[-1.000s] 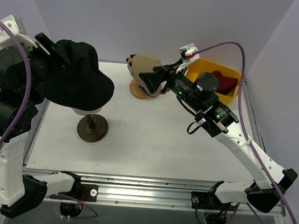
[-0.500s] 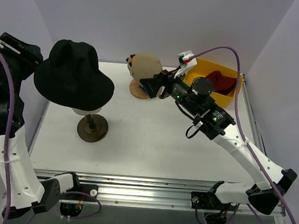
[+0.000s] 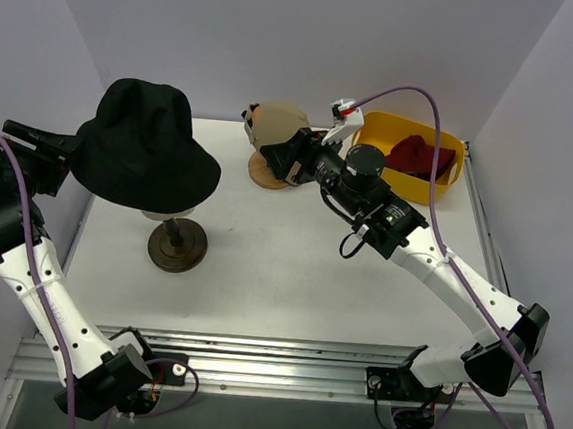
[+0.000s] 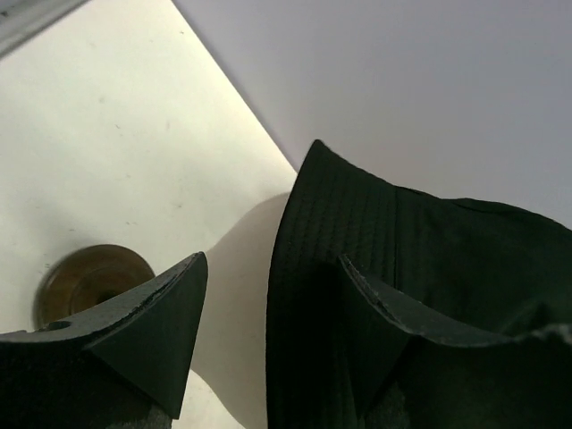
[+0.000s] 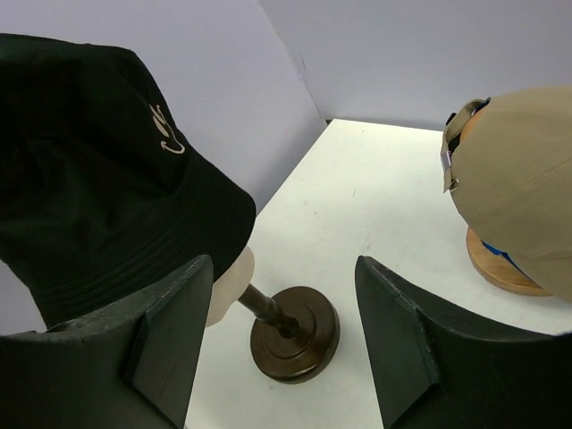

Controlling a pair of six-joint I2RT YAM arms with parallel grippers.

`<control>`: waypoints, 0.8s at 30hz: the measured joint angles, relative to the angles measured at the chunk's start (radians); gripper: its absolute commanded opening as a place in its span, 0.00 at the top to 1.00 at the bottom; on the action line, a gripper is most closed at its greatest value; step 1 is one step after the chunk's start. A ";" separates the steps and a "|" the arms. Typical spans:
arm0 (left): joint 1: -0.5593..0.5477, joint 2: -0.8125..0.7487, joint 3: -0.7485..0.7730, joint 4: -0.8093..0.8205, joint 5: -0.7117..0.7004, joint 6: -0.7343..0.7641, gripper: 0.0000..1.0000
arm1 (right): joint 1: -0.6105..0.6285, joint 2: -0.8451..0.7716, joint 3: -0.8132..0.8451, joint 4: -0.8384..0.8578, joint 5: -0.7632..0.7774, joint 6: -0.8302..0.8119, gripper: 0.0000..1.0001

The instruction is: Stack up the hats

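A black bucket hat [image 3: 147, 147] sits on a cream mannequin head [image 5: 231, 284] on a dark wooden stand [image 3: 176, 244] at the left. My left gripper [image 3: 59, 152] is open just left of its brim; in the left wrist view [image 4: 273, 344] the brim's edge [image 4: 357, 232] shows between the fingers. A tan cap [image 3: 279, 124] sits on a round wooden base [image 3: 267, 176] at the back, with a sliver of blue [image 5: 500, 256] under it. My right gripper [image 3: 274, 157] is open and empty in front of the tan cap. A dark red hat [image 3: 419, 156] lies in the yellow bin [image 3: 446, 184].
The yellow bin stands at the back right corner. The stand's round base [image 5: 295, 335] shows between my right fingers. Walls close in at the back and both sides. The white table [image 3: 282, 264] runs to a metal rail at the front.
My left gripper has swung away from the black hat's crown and come down to the left of its brim. My right gripper has come down a little by the tan cap.
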 measured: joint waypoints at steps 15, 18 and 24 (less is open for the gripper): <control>0.054 -0.094 -0.232 0.317 0.178 -0.206 0.53 | 0.021 0.125 -0.013 0.158 -0.047 0.074 0.44; 0.055 -0.094 -0.234 0.339 0.188 -0.218 0.71 | 0.035 0.171 -0.005 0.173 -0.055 0.084 0.45; 0.068 -0.100 -0.251 0.344 0.194 -0.216 0.97 | 0.050 0.211 -0.004 0.192 -0.061 0.095 0.46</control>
